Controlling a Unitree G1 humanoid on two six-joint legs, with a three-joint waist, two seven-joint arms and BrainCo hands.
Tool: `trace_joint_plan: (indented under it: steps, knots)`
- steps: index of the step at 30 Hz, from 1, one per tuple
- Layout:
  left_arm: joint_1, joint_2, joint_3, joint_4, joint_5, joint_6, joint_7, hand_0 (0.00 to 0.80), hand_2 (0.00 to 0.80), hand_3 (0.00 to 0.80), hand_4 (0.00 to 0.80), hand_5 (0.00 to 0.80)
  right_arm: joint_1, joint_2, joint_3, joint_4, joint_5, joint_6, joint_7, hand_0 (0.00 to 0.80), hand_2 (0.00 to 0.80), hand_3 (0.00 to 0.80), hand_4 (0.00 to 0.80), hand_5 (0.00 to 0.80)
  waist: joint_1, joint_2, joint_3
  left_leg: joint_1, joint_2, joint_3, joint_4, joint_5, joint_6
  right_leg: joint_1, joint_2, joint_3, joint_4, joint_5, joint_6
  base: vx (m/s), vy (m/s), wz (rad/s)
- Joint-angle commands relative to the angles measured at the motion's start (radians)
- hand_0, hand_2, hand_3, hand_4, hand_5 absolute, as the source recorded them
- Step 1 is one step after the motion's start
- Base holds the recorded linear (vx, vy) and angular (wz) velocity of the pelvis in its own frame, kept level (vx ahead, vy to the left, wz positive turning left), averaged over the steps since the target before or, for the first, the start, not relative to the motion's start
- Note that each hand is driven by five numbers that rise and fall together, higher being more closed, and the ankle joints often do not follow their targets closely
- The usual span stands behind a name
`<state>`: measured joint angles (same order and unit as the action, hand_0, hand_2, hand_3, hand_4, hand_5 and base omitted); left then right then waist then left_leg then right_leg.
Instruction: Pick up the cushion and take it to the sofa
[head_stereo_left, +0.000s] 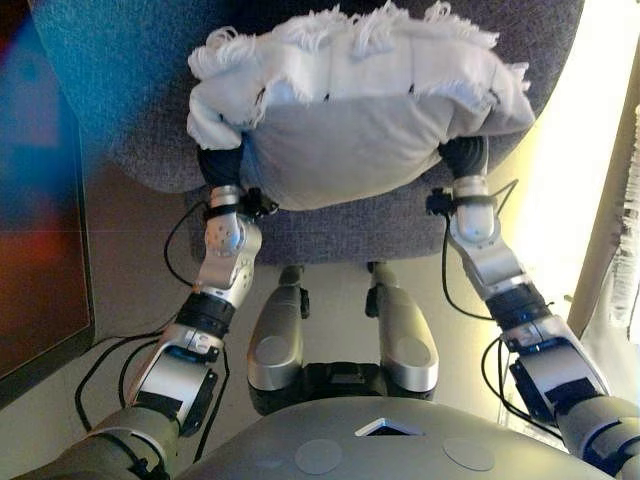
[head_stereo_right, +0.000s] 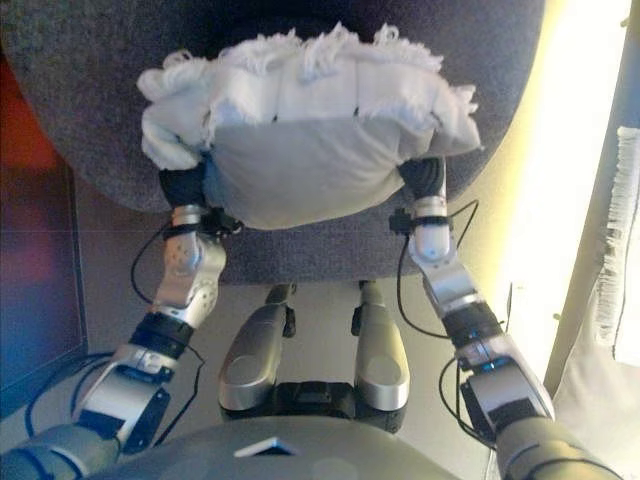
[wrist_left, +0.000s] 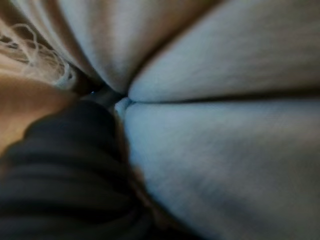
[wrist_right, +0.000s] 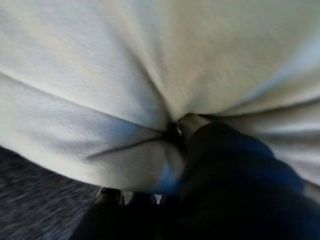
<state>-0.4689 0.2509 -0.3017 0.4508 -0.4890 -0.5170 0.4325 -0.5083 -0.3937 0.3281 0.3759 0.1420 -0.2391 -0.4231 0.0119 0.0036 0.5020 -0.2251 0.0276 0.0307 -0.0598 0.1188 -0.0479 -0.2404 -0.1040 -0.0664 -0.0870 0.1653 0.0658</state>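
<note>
A white cushion (head_stereo_left: 350, 130) with a fringed top is held up between my two hands, over the seat of a grey upholstered sofa (head_stereo_left: 120, 90). My left hand (head_stereo_left: 220, 165) is dug into the cushion's left lower edge and my right hand (head_stereo_left: 463, 158) into its right lower edge. Both hands' fingers are buried in the cloth. In the left wrist view the cushion (wrist_left: 225, 150) folds in around my left hand (wrist_left: 65, 170). In the right wrist view the cushion (wrist_right: 100, 75) puckers where my right hand (wrist_right: 230, 175) grips it.
The sofa's rounded front edge (head_stereo_left: 330, 245) lies just ahead of my arms. A dark panel (head_stereo_left: 40, 220) stands on the left. A white fringed cloth (head_stereo_left: 625, 240) hangs at the right edge beside a bright strip of floor.
</note>
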Motion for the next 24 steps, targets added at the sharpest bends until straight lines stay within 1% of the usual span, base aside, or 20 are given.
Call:
trace_joint_plan:
  steps: [1,2,3,5,6,7,8,9,10,11,12,14,16,17,19,20,22,24]
  knots:
    - [-0.169,-0.079,-0.085,0.069,0.023,-0.033,-0.010,0.800,0.800,0.800,0.800,0.800,-0.167,0.048,0.111,0.029,0.060,0.008,0.018,0.800,0.800,0.800,0.800,0.800,-0.019,-0.033,0.018,-0.104,-0.019,-0.030,0.083,-0.072,-0.016,-0.070,-0.056,0.015,0.085,-0.066,0.056,0.000,0.000,0.00]
    - [-0.200,-0.087,-0.078,0.123,-0.011,-0.025,-0.026,0.800,0.800,0.800,0.800,0.800,-0.206,0.049,0.115,0.088,0.058,0.018,0.004,0.800,0.800,0.800,0.800,0.800,-0.018,-0.032,0.018,-0.117,-0.019,-0.031,0.081,-0.067,-0.018,-0.090,-0.057,0.013,0.091,-0.063,0.057,0.000,0.000,0.00]
    - [-0.219,-0.090,-0.076,0.150,-0.034,-0.015,-0.036,0.800,0.800,0.800,0.800,0.800,-0.228,0.047,0.117,0.117,0.059,0.029,-0.009,0.800,0.800,0.800,0.800,0.800,-0.019,-0.031,0.018,-0.126,-0.020,-0.030,0.081,-0.064,-0.018,-0.103,-0.057,0.012,0.095,-0.061,0.058,-0.031,0.009,0.00]
    - [-0.269,-0.085,-0.080,0.213,-0.088,0.024,-0.059,0.800,0.800,0.800,0.800,0.800,-0.298,0.030,0.118,0.200,0.107,0.059,-0.037,0.800,0.800,0.800,0.800,0.800,-0.020,-0.028,0.018,-0.151,-0.020,-0.026,0.077,-0.055,-0.022,-0.138,-0.060,0.010,0.102,-0.052,0.061,-0.038,0.012,0.00]
    - [-0.290,-0.075,-0.081,0.234,-0.105,0.040,-0.063,0.715,0.715,0.715,0.715,0.715,-0.327,0.021,0.115,0.233,0.127,0.069,-0.043,0.800,0.800,0.800,0.800,0.800,-0.020,-0.026,0.018,-0.165,-0.021,-0.024,0.077,-0.049,-0.024,-0.156,-0.061,0.009,0.106,-0.048,0.063,-0.051,0.023,0.00]
    - [-0.309,-0.062,-0.082,0.259,-0.122,0.050,-0.068,0.518,0.518,0.518,0.518,0.518,-0.356,0.008,0.112,0.264,0.152,0.068,-0.053,0.800,0.800,0.800,0.800,0.800,-0.021,-0.024,0.018,-0.180,-0.020,-0.021,0.074,-0.042,-0.025,-0.176,-0.061,0.009,0.110,-0.043,0.064,-0.043,0.039,0.01]
    - [-0.323,-0.052,-0.083,0.282,-0.142,0.058,-0.071,0.430,0.430,0.430,0.430,0.430,-0.378,-0.003,0.112,0.285,0.172,0.068,-0.055,0.800,0.800,0.800,0.800,0.800,-0.023,-0.021,0.018,-0.190,-0.021,-0.019,0.072,-0.036,-0.026,-0.189,-0.061,0.009,0.113,-0.040,0.065,-0.023,0.053,0.03]
    - [-0.335,-0.044,-0.084,0.300,-0.155,0.067,-0.066,0.000,0.000,0.000,0.000,0.000,-0.396,-0.008,0.112,0.300,0.182,0.072,-0.061,0.515,0.515,0.515,0.515,0.515,-0.025,-0.019,0.018,-0.198,-0.021,-0.017,0.072,-0.033,-0.027,-0.200,-0.061,0.010,0.116,-0.038,0.066,-0.011,0.059,0.06]
    - [-0.353,-0.028,-0.080,0.325,-0.175,0.083,-0.067,0.000,0.000,0.000,0.000,0.000,-0.421,-0.017,0.109,0.326,0.188,0.077,-0.065,0.251,0.251,0.251,0.251,0.251,-0.027,-0.014,0.018,-0.206,-0.021,-0.016,0.070,-0.030,-0.029,-0.212,-0.061,0.010,0.117,-0.036,0.066,-0.008,0.061,0.05]
    - [-0.368,-0.017,-0.074,0.346,-0.186,0.097,-0.063,0.000,0.000,0.000,0.000,0.000,-0.441,-0.025,0.109,0.346,0.197,0.082,-0.066,0.053,0.053,0.053,0.053,0.053,-0.028,-0.010,0.018,-0.213,-0.021,-0.014,0.067,-0.027,-0.029,-0.223,-0.060,0.010,0.118,-0.035,0.066,-0.010,0.055,0.01]
    - [-0.376,-0.011,-0.071,0.357,-0.192,0.113,-0.054,0.000,0.000,0.000,0.000,0.000,-0.452,-0.029,0.111,0.356,0.203,0.088,-0.072,0.000,0.000,0.000,0.000,0.000,-0.029,-0.007,0.018,-0.217,-0.021,-0.013,0.066,-0.025,-0.030,-0.230,-0.059,0.010,0.119,-0.033,0.066,-0.004,0.051,-0.04]
    - [-0.396,0.019,-0.060,0.412,-0.195,0.165,-0.046,0.000,0.000,0.000,0.000,0.000,-0.470,-0.047,0.104,0.390,0.212,0.092,-0.080,0.000,0.000,0.000,0.000,0.000,-0.033,0.001,0.018,-0.224,-0.022,-0.011,0.061,-0.020,-0.032,-0.242,-0.059,0.010,0.119,-0.031,0.066,0.011,0.039,-0.04]
    - [-0.399,0.050,-0.044,0.458,-0.202,0.193,-0.016,0.000,0.000,0.000,0.000,0.000,-0.469,-0.071,0.093,0.408,0.235,0.098,-0.085,0.000,0.000,0.000,0.000,0.000,-0.035,0.005,0.018,-0.220,-0.022,-0.011,0.058,-0.018,-0.034,-0.240,-0.059,0.008,0.119,-0.031,0.067,0.032,0.027,-0.04]
    - [-0.394,0.069,-0.024,0.482,-0.211,0.194,0.003,0.000,0.000,0.000,0.000,0.000,-0.463,-0.085,0.085,0.412,0.247,0.097,-0.088,0.000,0.000,0.000,0.000,0.000,-0.035,0.007,0.018,-0.215,-0.023,-0.009,0.057,-0.019,-0.036,-0.236,-0.059,0.007,0.117,-0.032,0.067,0.025,0.022,-0.08]
    - [-0.374,0.109,0.025,0.541,-0.227,0.179,0.036,0.000,0.000,0.000,0.000,0.000,-0.443,-0.113,0.067,0.431,0.268,0.080,-0.093,0.000,0.000,0.000,0.000,0.000,-0.035,0.009,0.018,-0.209,-0.022,-0.007,0.061,-0.022,-0.038,-0.230,-0.061,0.002,0.119,-0.038,0.067,0.016,0.010,-0.08]
    - [-0.364,0.126,0.045,0.559,-0.217,0.153,0.071,0.000,0.000,0.000,0.000,0.000,-0.433,-0.123,0.059,0.435,0.277,0.076,-0.103,0.000,0.000,0.000,0.000,0.000,-0.035,0.010,0.018,-0.207,-0.021,-0.006,0.065,-0.024,-0.039,-0.228,-0.062,0.000,0.121,-0.041,0.066,0.016,0.001,-0.04]
    - [-0.327,0.175,0.104,0.574,-0.184,0.130,0.155,0.000,0.000,0.000,0.000,0.000,-0.399,-0.154,0.028,0.438,0.297,0.058,-0.112,0.000,0.000,0.000,0.000,0.000,-0.030,0.013,0.018,-0.202,-0.021,-0.007,0.078,-0.032,-0.043,-0.221,-0.066,-0.006,0.128,-0.052,0.064,0.000,0.000,0.00]
    - [-0.295,0.209,0.155,0.589,-0.189,0.129,0.221,0.000,0.000,0.000,0.000,0.000,-0.376,-0.176,0.002,0.440,0.315,0.042,-0.129,0.000,0.000,0.000,0.000,0.000,-0.025,0.015,0.018,-0.196,-0.020,-0.009,0.086,-0.039,-0.046,-0.214,-0.071,-0.011,0.133,-0.059,0.063,0.000,0.000,0.00]
